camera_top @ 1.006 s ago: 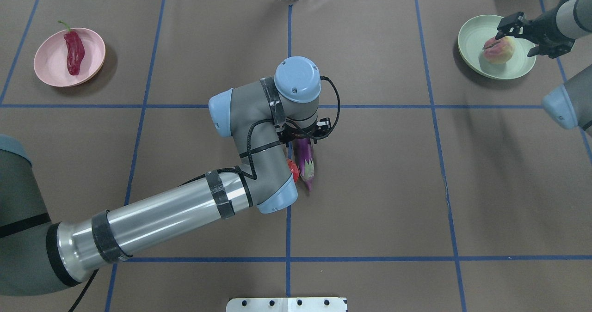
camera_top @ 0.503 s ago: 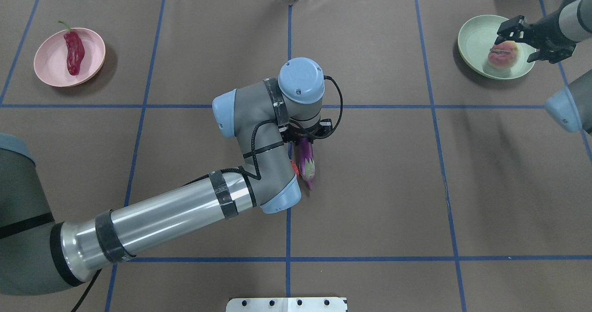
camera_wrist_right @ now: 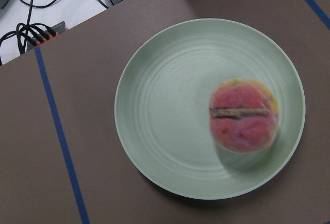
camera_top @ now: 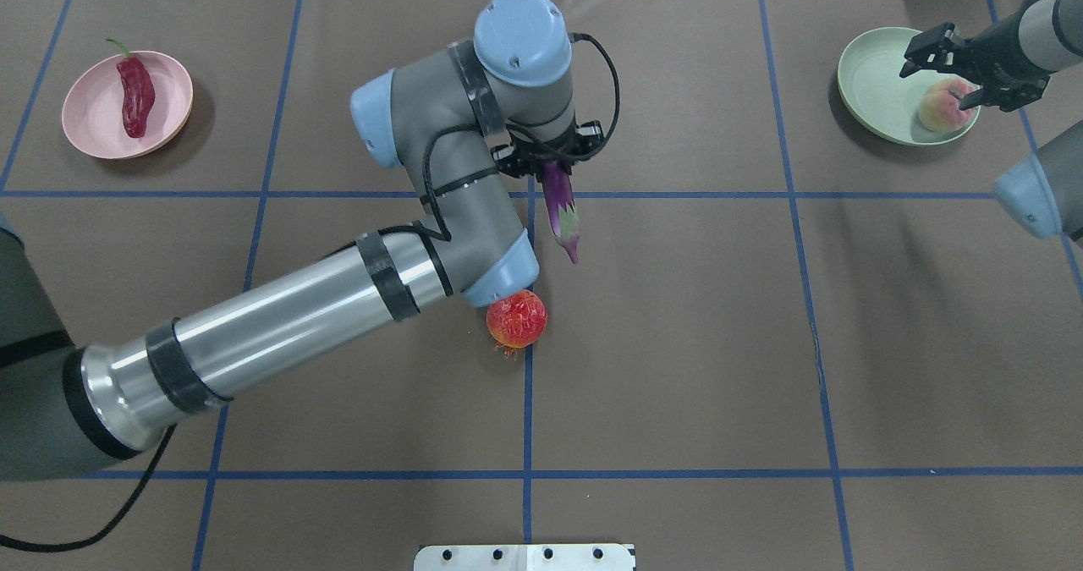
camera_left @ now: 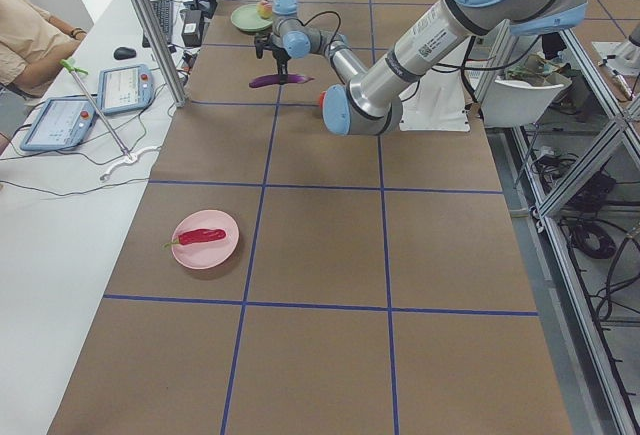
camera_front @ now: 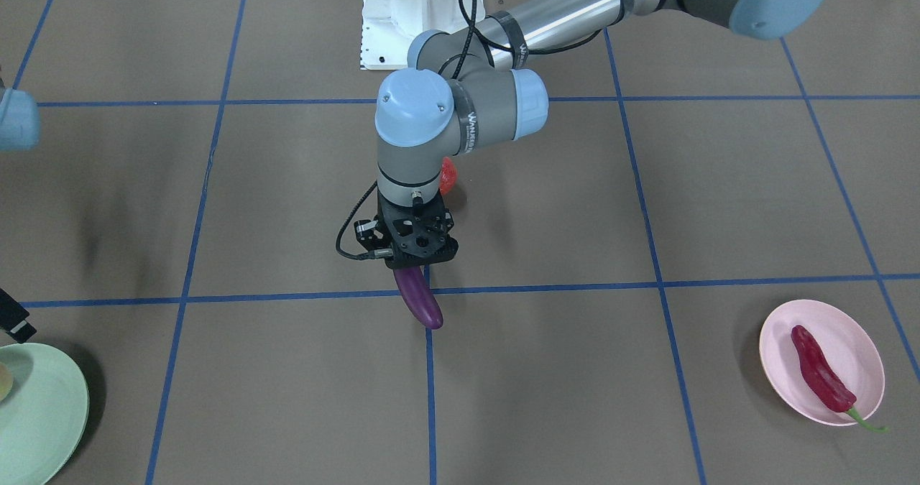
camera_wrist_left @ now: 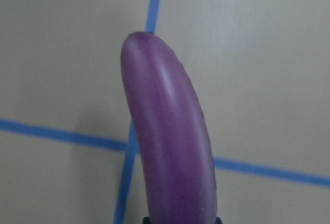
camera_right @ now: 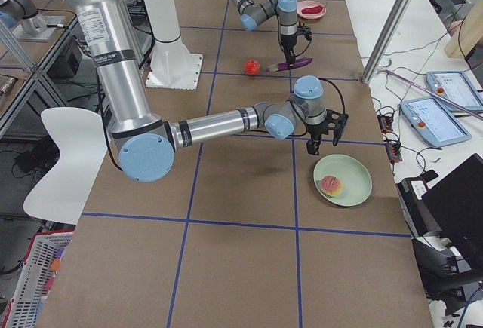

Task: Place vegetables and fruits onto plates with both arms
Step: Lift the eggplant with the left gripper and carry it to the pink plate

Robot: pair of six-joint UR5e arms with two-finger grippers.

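Progress: two of four plated | chili [camera_top: 135, 96] on pink plate [camera_top: 89, 135], peach [camera_top: 939, 107] on mint plate [camera_top: 870, 80] beneath my right hand [camera_top: 946, 76], fingers apart | left hand [camera_top: 548, 155] clamped on eggplant [camera_top: 560, 207], held above worktop [camera_top: 677, 343] | pomegranate [camera_top: 516, 319] lies unplated just behind left hand

overhead is looking forward-down over the table [camera_top: 677, 368] | front is facing back steeply, sharing the eggplant [camera_front: 418, 302] | sides are looking along it from both ends | left wrist is sitting close on the eggplant | right wrist is looking down on the green plate [camera_wrist_right: 165, 131]
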